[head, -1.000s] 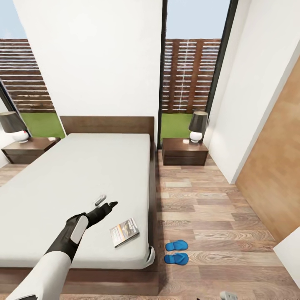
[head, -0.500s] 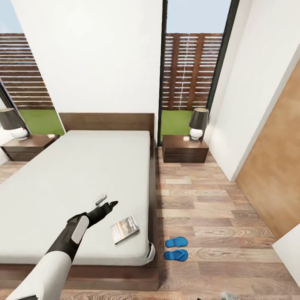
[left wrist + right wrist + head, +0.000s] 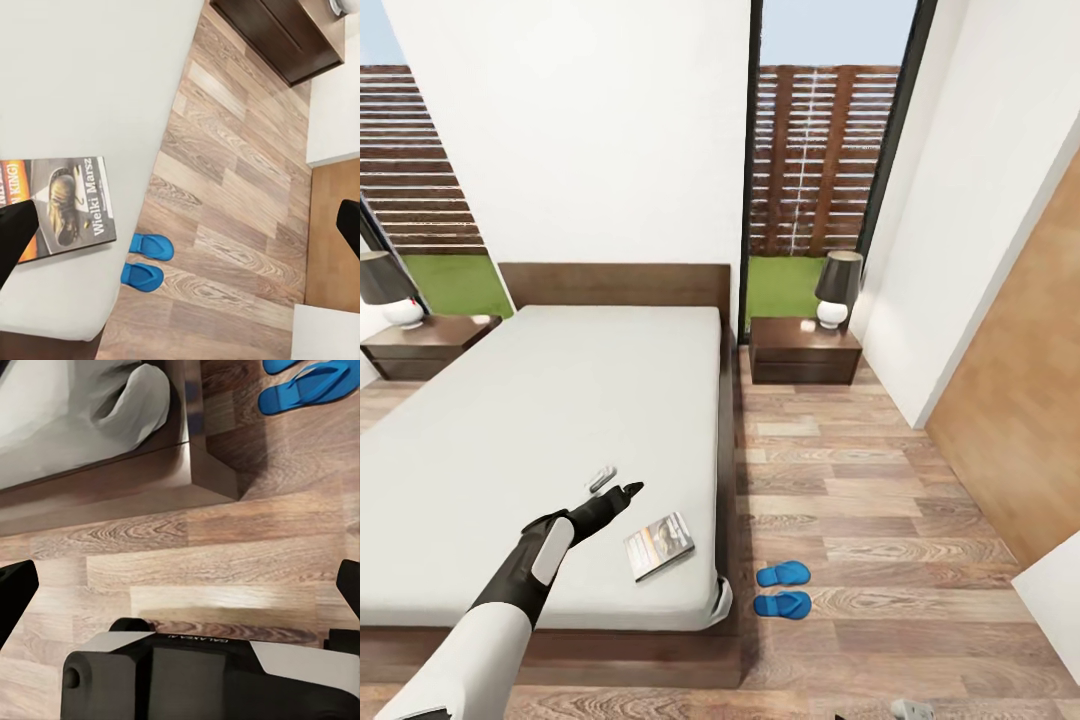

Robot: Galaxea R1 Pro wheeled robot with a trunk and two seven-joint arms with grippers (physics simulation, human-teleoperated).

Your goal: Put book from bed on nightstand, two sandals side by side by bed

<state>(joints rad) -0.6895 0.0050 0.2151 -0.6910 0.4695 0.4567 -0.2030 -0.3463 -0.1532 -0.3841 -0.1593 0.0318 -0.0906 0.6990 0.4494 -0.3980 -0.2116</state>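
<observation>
The book (image 3: 658, 545) lies flat near the foot-right corner of the bed (image 3: 550, 430), cover up; the left wrist view shows the book (image 3: 71, 206) too. My left gripper (image 3: 617, 485) hovers open over the mattress just left of the book, holding nothing. The two sandals (image 3: 782, 590) lie side by side on the floor beside the bed's right corner, and the sandals (image 3: 146, 261) are bright blue. A nightstand (image 3: 805, 350) stands right of the headboard, another nightstand (image 3: 425, 345) on the left. My right gripper (image 3: 182, 589) is open low over the floor, near the bed corner (image 3: 210, 472) and the sandals (image 3: 311, 386).
Each nightstand carries a dark-shaded lamp (image 3: 837, 288). A white wall (image 3: 960, 230) and a wood panel (image 3: 1020, 430) bound a wide strip of wooden floor (image 3: 840, 480) right of the bed. The robot's own base (image 3: 202, 675) sits under the right gripper.
The whole view has shifted slightly, so the camera moved. The left arm keeps its pose. Book and sandals lie where they were.
</observation>
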